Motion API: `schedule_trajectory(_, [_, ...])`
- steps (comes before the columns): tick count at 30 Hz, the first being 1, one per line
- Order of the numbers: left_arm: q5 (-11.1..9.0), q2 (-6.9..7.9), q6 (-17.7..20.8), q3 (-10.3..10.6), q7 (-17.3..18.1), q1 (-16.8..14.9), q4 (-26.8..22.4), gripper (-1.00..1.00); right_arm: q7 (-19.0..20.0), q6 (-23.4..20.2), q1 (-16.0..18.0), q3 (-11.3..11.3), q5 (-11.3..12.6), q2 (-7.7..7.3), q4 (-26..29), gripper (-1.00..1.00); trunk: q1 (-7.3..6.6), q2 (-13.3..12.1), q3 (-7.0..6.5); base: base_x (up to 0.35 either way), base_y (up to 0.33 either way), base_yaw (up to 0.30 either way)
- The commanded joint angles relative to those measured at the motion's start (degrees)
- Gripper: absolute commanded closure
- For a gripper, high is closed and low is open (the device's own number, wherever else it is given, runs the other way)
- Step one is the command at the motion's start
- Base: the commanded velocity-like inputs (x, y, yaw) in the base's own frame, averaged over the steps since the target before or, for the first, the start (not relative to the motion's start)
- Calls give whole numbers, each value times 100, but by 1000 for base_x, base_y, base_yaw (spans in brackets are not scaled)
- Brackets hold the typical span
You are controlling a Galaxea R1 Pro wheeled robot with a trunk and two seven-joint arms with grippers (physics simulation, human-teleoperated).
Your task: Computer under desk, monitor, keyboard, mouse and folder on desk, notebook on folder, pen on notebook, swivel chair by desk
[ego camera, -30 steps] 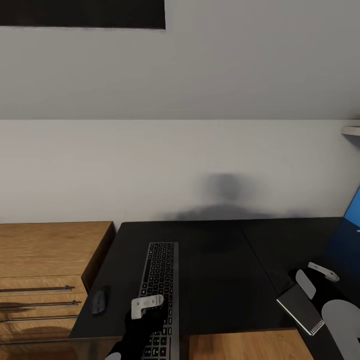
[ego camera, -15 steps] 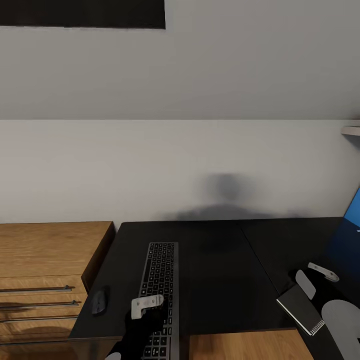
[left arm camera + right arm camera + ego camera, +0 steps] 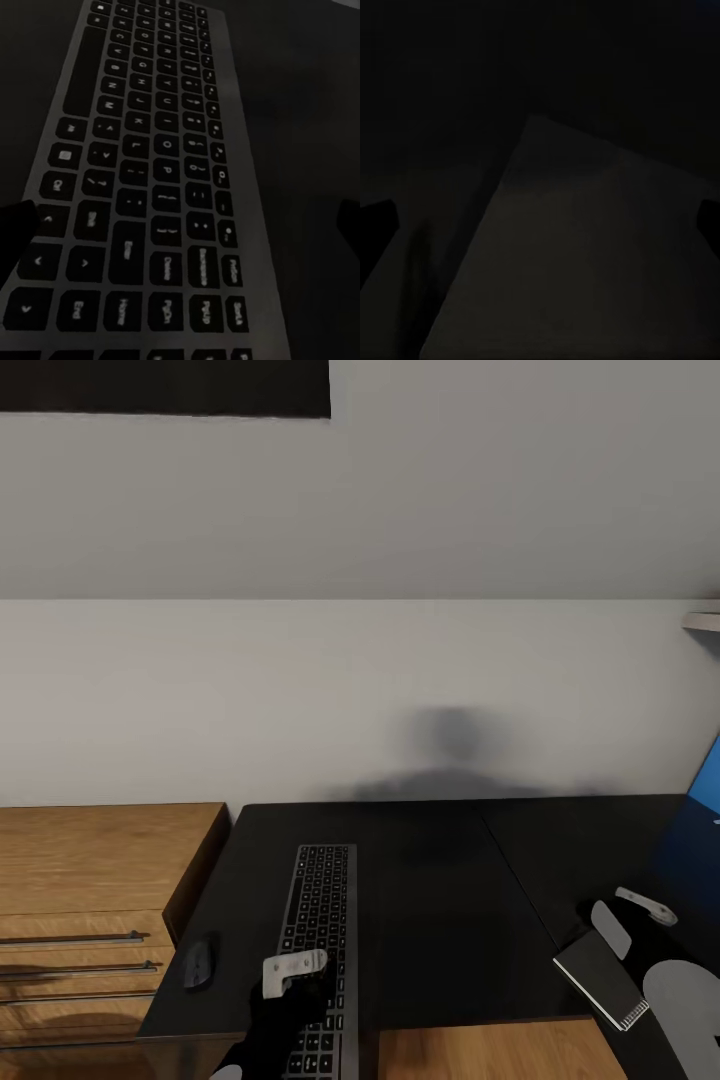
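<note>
The keyboard [image 3: 320,920] lies lengthwise on the black desk [image 3: 440,900], and its near end reaches the front edge. My left gripper [image 3: 295,972] hovers open over that near end; in the left wrist view the keys [image 3: 150,172] sit close below, with dark fingertips [image 3: 15,229] wide apart. The small black mouse [image 3: 198,963] rests left of the keyboard near the desk's corner. At the right, my right gripper [image 3: 628,916] stands open above the dark grey notebook [image 3: 600,978], whose flat cover [image 3: 577,255] shows in the right wrist view. Whether its fingers touch the notebook I cannot tell.
An oak drawer unit [image 3: 90,880] with bar handles adjoins the desk's left side. A bright blue surface [image 3: 706,790] shows at the right edge; what it is I cannot tell. The grey wall rises behind, and oak floor [image 3: 480,1055] shows below the front edge.
</note>
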State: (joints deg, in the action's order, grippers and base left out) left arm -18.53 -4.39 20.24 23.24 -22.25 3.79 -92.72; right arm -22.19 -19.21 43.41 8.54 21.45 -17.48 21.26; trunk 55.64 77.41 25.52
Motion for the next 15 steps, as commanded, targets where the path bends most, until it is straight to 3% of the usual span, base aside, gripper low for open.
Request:
schedule_trajectory(1, [-55,0,14,5,-42,-1,-10,-100,-31,-31,1,-1,53,-1,12,-100,0,3,5,0,0,0])
schedule_trajectory(15, [-55,0,15,5,-42,-1,-10,-100,-31,-209,1,-2,46,12,10,-100,0,3,5,0,0,0])
